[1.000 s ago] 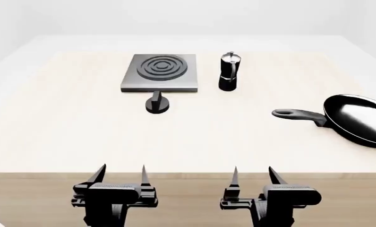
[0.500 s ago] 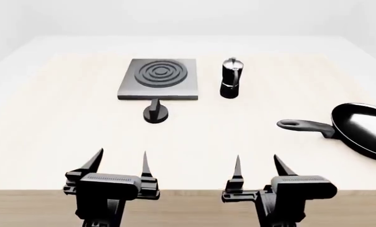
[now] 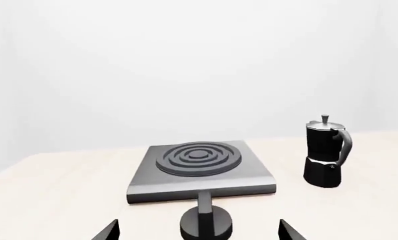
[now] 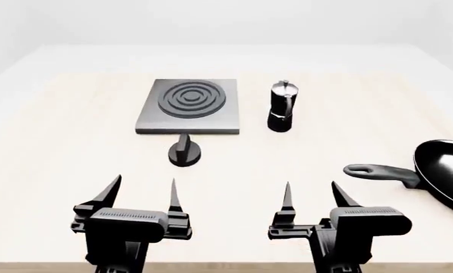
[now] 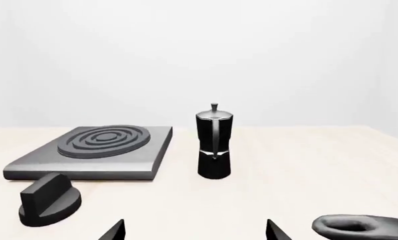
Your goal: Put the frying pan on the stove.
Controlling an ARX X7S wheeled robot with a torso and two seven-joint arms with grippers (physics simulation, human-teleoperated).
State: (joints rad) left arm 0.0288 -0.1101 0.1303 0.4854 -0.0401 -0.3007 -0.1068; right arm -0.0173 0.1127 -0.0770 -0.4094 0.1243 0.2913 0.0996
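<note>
The frying pan (image 4: 445,172) lies at the table's right edge, partly cut off by the head view, its grey handle (image 4: 378,171) pointing left; the handle's end (image 5: 359,227) shows in the right wrist view. The stove (image 4: 188,106) (image 3: 202,171) (image 5: 95,151) lies flat at the far middle-left. My left gripper (image 4: 143,191) (image 3: 197,233) stands open near the front edge, in line with the stove and well short of it. My right gripper (image 4: 312,194) (image 5: 195,230) stands open too, left of the pan's handle and nearer the front edge. Neither holds anything.
A small black knob (image 4: 185,152) (image 3: 206,225) (image 5: 49,199) sits just in front of the stove. A black-and-silver moka pot (image 4: 282,106) (image 3: 326,151) (image 5: 214,145) stands upright right of the stove. The pale table (image 4: 60,159) ends close behind my grippers.
The view has moved forward over the table: stove, knob, moka pot and pan all sit lower in the head view. Both grippers stayed open and came up higher in the head view.
</note>
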